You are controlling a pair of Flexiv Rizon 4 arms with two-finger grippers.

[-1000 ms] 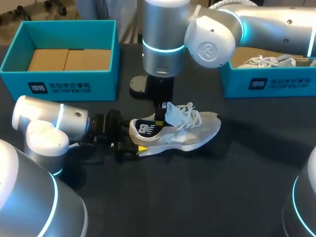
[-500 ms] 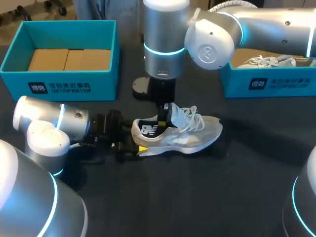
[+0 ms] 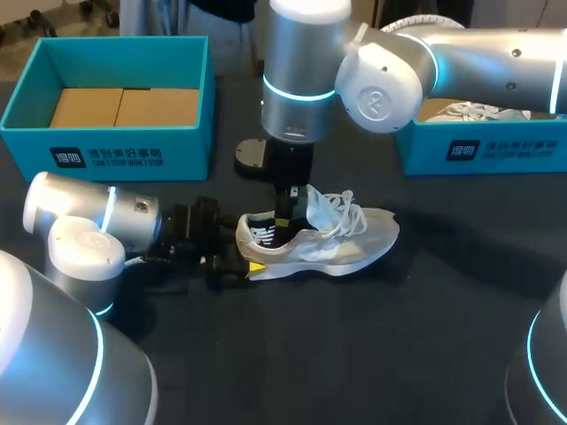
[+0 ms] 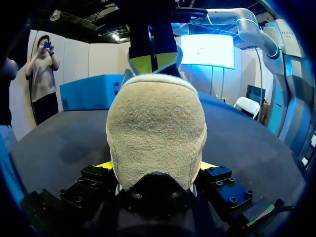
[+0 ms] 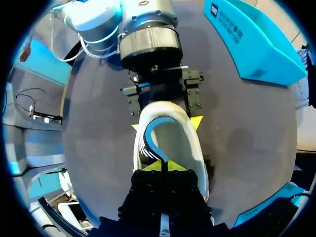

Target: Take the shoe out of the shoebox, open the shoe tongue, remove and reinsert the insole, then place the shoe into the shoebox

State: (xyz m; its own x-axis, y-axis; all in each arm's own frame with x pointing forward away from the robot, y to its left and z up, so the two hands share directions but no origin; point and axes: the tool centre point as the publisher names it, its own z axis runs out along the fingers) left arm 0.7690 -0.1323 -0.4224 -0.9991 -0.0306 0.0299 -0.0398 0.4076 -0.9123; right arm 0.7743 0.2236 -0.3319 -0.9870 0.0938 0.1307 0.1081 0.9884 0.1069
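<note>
**Shoe out on the table, both grippers on it**

The shoe [image 3: 341, 246] — pale grey-white with loose white laces — lies on its sole near the middle of the dark table [image 3: 399, 354]. Its heel points to 9 o'clock and its toe to 3 o'clock in the head view. It's out of both boxes and well apart from them.

The dark insole [image 5: 152, 134] is partly up out of the shoe's opening. In the right wrist view it curls in an arc from inside the shoe up to the right gripper [image 5: 162, 166]. That gripper comes straight down over the opening and is pinched tight on the insole's edge, yellow tips pressed together.

The left gripper [image 4: 156, 167] comes in from 9 o'clock, low along the table. It's clamped on the heel — in its own view the fuzzy beige heel sits right between the fingers, with a yellow tip against each side.

Further out, a teal shoebox [image 3: 115, 88] sits at about 10 o'clock from the shoe with brown cardboard [image 3: 124, 106] in the bottom. A second teal shoebox [image 3: 483, 146] is at about 2 o'clock, holding another pale shoe [image 3: 478, 111].
</note>
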